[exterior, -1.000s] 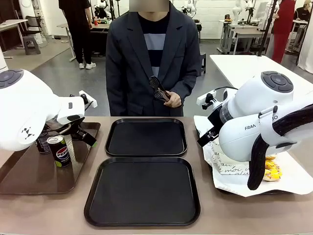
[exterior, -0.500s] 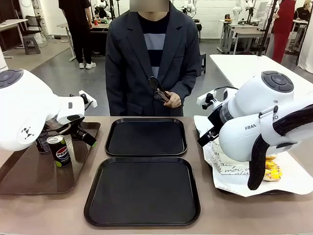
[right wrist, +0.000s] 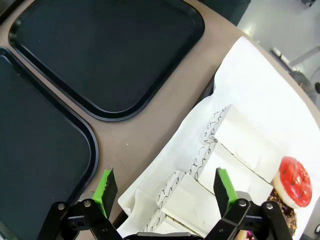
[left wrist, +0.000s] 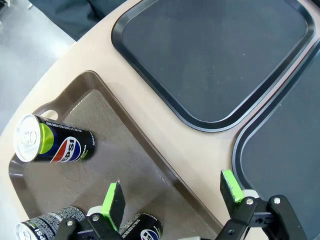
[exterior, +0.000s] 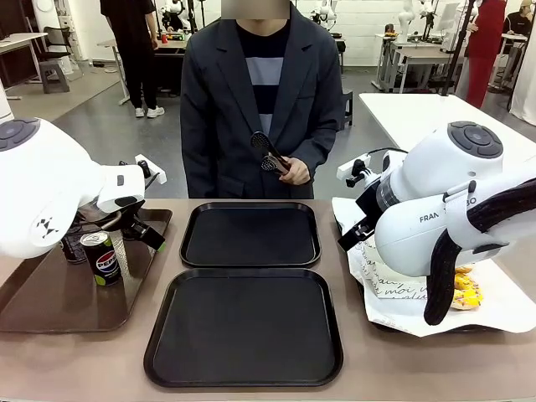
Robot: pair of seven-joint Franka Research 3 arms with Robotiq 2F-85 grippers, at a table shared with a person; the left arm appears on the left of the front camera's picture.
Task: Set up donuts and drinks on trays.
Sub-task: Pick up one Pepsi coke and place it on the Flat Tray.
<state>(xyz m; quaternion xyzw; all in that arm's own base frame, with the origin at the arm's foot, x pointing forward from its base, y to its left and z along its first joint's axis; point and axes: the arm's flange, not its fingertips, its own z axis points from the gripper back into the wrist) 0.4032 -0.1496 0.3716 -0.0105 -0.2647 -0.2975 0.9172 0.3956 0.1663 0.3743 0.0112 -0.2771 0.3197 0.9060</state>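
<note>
Front view: my right arm point(exterior: 435, 209) hides most of the donuts point(exterior: 465, 293). The black trays point(exterior: 249, 234) lie one behind the other at mid-table. The left gripper point(left wrist: 171, 187) stands wide, holding nothing, over the brown tray's point(left wrist: 125, 150) edge, where cans point(left wrist: 55, 145) stand, two of them cut off. The right gripper point(right wrist: 165, 182) gapes wide over paper sleeves point(right wrist: 240, 140), beside one red donut point(right wrist: 295, 175).

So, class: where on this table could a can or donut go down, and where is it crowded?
Free: the far tray and the near tray, both bare, and the near half of the brown tray. Crowded: its far end, with cans by the open left claw, and the white paper holding donuts.
</note>
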